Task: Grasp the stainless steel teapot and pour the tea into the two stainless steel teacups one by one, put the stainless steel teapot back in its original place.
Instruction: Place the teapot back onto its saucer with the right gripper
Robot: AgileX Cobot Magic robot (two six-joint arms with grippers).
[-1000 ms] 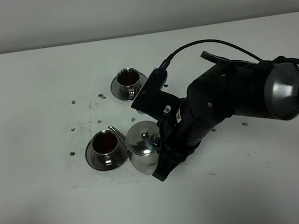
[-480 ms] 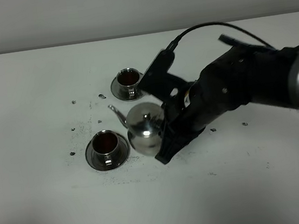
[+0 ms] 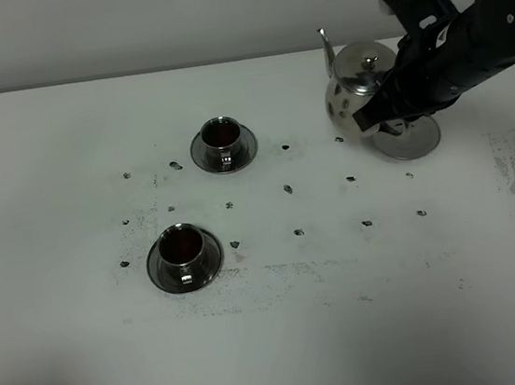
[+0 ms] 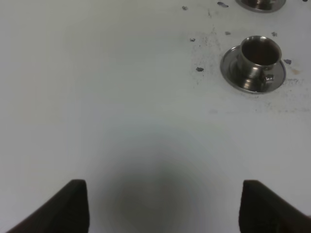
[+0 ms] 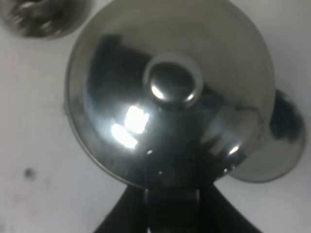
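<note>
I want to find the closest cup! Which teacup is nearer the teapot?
The far teacup, toward the table's back edge, sits closer to the teapot than the front one.

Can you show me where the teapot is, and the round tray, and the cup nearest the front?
teapot point(image 3: 356, 96), high view, shiny belly.
round tray point(image 3: 417, 140), high view, bare front rim.
front cup point(image 3: 182, 245), high view, dark tea inside.

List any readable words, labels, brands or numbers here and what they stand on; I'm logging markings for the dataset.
None can be read in any view.
The teapot, both teacups, the tray and the right gripper show no lettering.
The dark specks on the table are stains, not print.
</note>
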